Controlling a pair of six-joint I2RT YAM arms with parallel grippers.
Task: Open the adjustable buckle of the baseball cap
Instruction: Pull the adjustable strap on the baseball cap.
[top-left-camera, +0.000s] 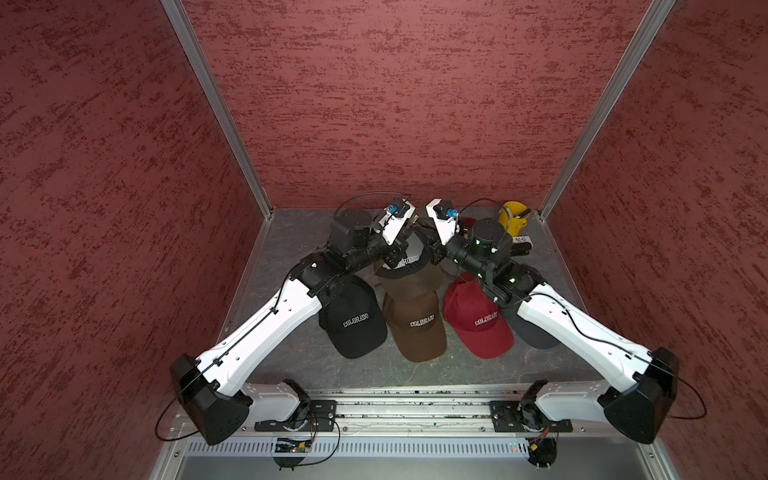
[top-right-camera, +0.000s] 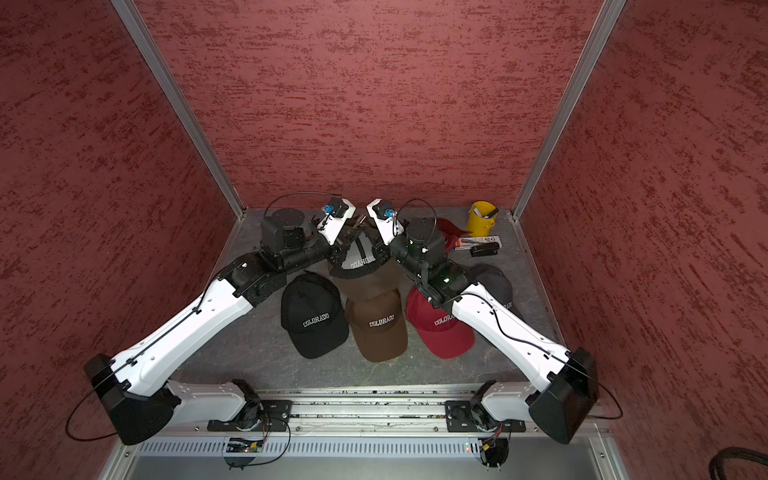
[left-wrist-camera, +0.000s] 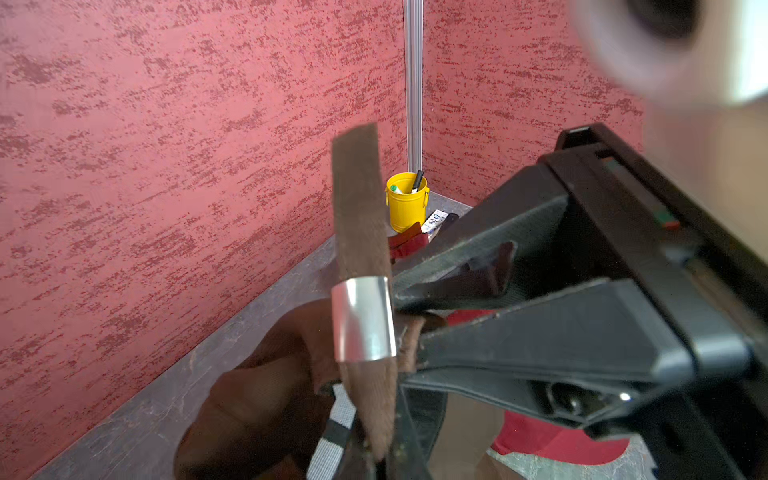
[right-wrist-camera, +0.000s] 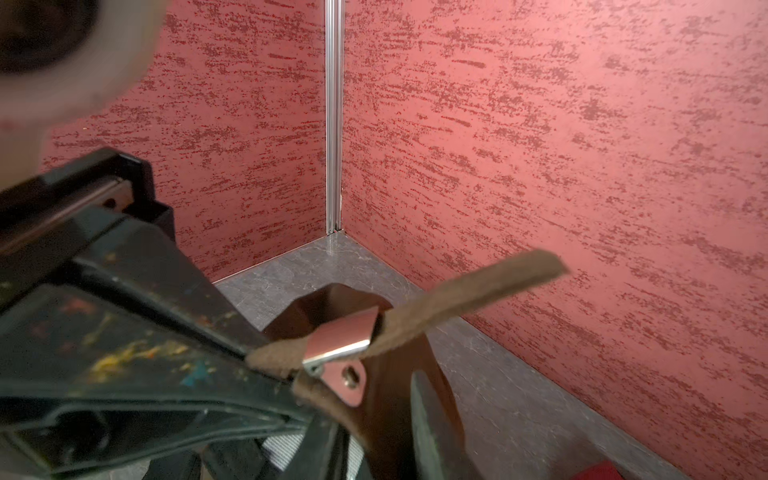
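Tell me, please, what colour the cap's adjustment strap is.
Brown: the fabric strap passes through a silver metal buckle, best seen in the left wrist view.

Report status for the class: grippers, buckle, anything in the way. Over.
Left gripper shut on brown cap beside silver buckle. Right gripper shut on brown strap. Strap threaded through buckle. Yellow bucket stands apart, rear corner.

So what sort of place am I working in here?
Looks like an enclosed robot test cell, probably a lab rig: red textured walls on aluminium posts, arms mounted on a front rail, matching caps laid out.
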